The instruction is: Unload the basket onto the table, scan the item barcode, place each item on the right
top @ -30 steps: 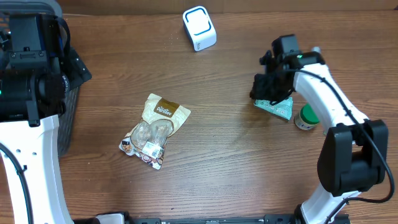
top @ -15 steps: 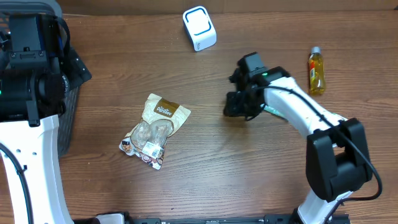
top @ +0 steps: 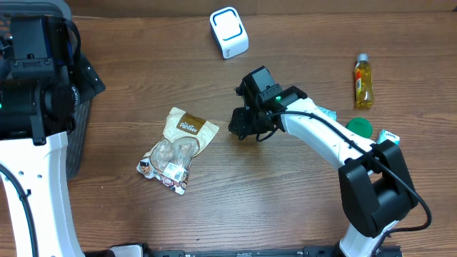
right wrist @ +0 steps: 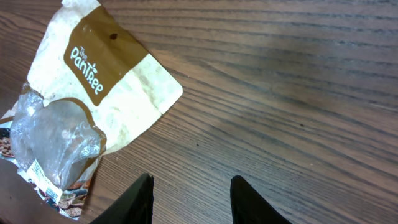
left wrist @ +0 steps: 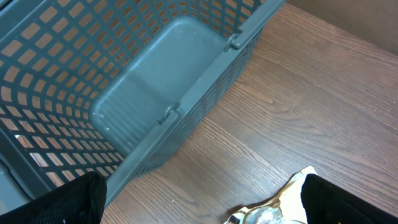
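Note:
The item is a cream and brown snack pouch lying flat on the wooden table, its clear end with a white label toward the front. The right wrist view shows the pouch at upper left. My right gripper hovers just right of the pouch; in its wrist view the right gripper is open over bare wood, with nothing between its fingers. The left gripper is wide open and empty beside the basket, with a corner of the pouch showing near its right finger. A white and blue scanner stands at the back centre.
A grey mesh basket stands at the left edge, seen close in the left wrist view as the basket. At the right lie a yellow bottle, a green-lidded jar, a teal packet and a small box.
My right arm has swept left from the teal packet and jar at the right to beside the pouch, its jaws spreading wider. The left arm has not moved.

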You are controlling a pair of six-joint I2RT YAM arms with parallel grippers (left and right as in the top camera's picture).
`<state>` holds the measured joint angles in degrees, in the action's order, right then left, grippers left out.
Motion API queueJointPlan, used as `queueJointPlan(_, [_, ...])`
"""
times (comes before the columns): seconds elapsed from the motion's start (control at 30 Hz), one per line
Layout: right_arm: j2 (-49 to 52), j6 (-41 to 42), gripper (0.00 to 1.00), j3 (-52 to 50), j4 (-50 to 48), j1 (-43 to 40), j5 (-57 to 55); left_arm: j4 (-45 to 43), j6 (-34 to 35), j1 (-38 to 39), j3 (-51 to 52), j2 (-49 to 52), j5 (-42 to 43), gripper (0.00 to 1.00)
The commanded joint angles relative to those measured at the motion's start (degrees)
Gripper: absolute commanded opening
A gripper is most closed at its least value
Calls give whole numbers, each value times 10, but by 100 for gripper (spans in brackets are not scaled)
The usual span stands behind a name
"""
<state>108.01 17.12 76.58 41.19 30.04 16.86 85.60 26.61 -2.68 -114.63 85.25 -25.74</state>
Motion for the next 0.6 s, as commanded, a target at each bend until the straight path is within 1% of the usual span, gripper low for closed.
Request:
queueJointPlan(0.0, [-5,10,37,-1,-6,-2,-28,-1,6,-3,-5,2,-1,100])
queueJointPlan(0.4, [-5,9,40,-1,-39,-6,-178,-1,6,-3,-5,2,-1,100])
queueJointPlan(0.57, [-5,12,40,-1,-38,-30,-196,-1,6,-3,-5,2,-1,99])
